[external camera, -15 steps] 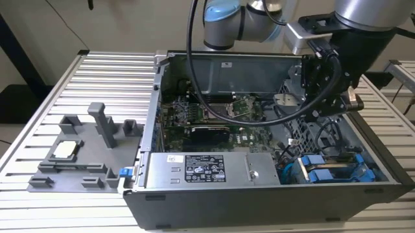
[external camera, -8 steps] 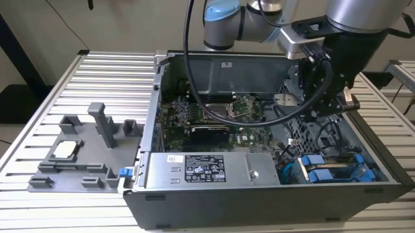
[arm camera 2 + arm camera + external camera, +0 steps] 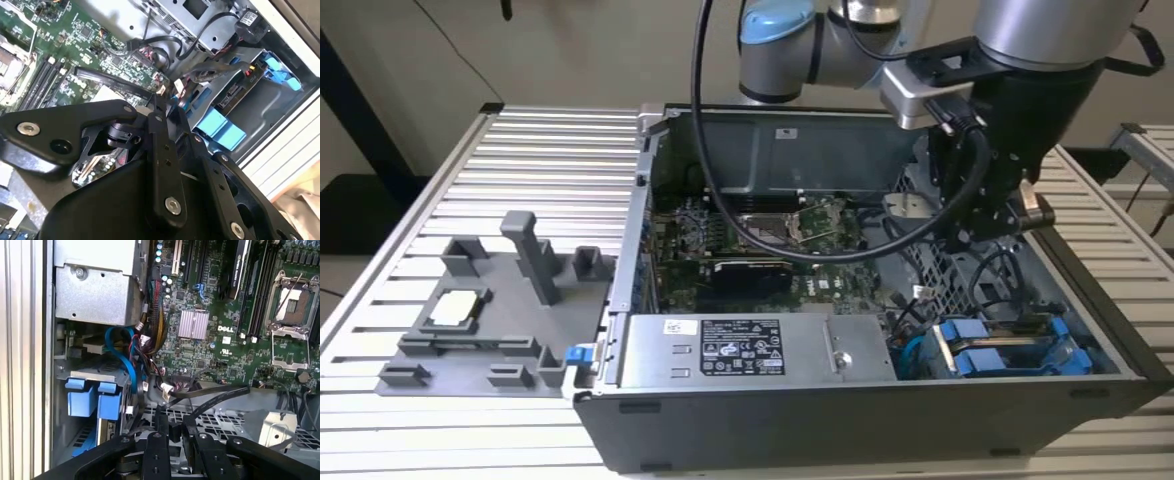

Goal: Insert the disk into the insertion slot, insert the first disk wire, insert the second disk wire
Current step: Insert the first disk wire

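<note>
Gripper [image 3: 175, 426], jaws pinched on what looks like the dark disk wire [image 3: 220, 396], hangs over the perforated cage [image 3: 225, 421] in the first wrist view. Beyond, the blue-framed disk [image 3: 95, 401] sits in the insertion slot [image 3: 95, 374]: first step apparently done, wire connections seemingly left to make.

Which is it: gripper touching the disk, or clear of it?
Apart. The first wrist view shows the gripper over the perforated cage, with a blue cable and open space between it and the disk in its blue carrier.
</note>
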Available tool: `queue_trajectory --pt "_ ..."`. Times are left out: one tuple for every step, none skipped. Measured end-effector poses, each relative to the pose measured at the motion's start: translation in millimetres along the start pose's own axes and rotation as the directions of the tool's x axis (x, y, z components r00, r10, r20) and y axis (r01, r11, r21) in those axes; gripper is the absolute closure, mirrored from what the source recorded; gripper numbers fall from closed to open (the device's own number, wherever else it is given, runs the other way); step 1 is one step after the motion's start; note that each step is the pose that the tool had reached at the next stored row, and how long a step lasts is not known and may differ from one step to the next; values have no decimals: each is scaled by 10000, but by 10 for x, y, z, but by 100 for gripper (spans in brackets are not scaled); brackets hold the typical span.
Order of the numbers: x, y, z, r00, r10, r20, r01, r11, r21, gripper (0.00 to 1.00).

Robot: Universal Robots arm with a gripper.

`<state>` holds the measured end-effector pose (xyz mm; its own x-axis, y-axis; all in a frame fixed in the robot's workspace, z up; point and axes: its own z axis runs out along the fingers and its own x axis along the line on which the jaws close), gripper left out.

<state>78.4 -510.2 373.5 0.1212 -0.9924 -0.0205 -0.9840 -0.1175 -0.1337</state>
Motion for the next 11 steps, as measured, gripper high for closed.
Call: queue_trajectory --pt "-1 5 1 10000 -6 -43 6 10000 6 74" --pt "-1 9 0 10000 -11 -79 11 10000 14 74" --pt "-1 10 1 10000 -14 -99 14 10000 25 76" --pt "-1 11 1 9999 -16 -110 16 10000 26 76" --pt "-1 10 0 9999 -18 -115 18 10000 26 82" --pt "-1 11 -1 9999 -18 -118 18 10000 26 82" --pt "-1 12 0 9999 -17 -117 17 10000 27 89" --pt "-2 11 0 9999 -17 -117 17 10000 27 89" --pt "-1 12 0 9999 -16 -117 17 10000 27 89" --pt "-1 12 0 9999 -16 -118 17 10000 27 89" --pt "-2 12 1 9999 -18 -122 19 10000 27 89"
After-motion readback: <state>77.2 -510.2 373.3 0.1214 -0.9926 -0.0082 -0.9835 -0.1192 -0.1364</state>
